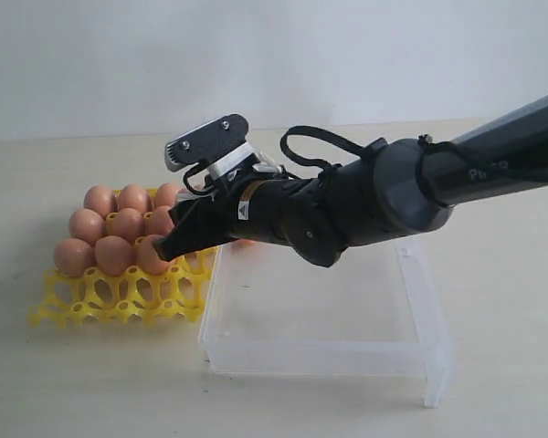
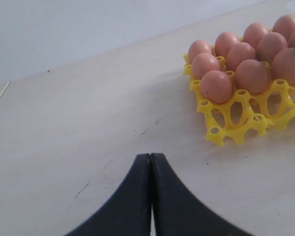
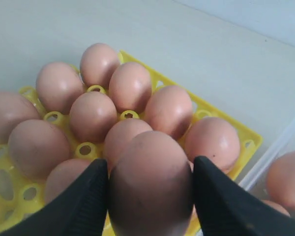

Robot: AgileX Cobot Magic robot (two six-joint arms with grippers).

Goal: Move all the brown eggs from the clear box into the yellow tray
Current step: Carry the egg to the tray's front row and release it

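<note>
**Left tool.** The left tool (image 2: 150, 156) is fully closed: its two fingers (image 2: 128, 201) meet along their whole length and hold nothing. It hangs over bare surface (image 2: 88, 123). The tray (image 2: 236, 125) lies ahead of this tool and off to one side, well apart from it.

**Tray.** The tray rests flat on the surface. Eggs (image 1: 114, 254) sit upright in its cups, packed in touching rows. The row of cups along the near edge in the exterior view shows open yellow lattice.

**Right tool.** The right tool (image 3: 150, 162) grips one egg, the held egg (image 3: 147, 196), across its sides. One finger (image 3: 83, 201) presses each flank, and the jaws stand as wide as the shell. The held egg hangs just above the tray, over the eggs directly below and ahead of the tool. Whether it touches them cannot be told.

**Box.** The box (image 1: 347, 347) lies just beside the tray, under and behind the right tool's arm. Two more eggs, the box eggs (image 3: 287, 179), show inside its wall, beside the right tool.
</note>
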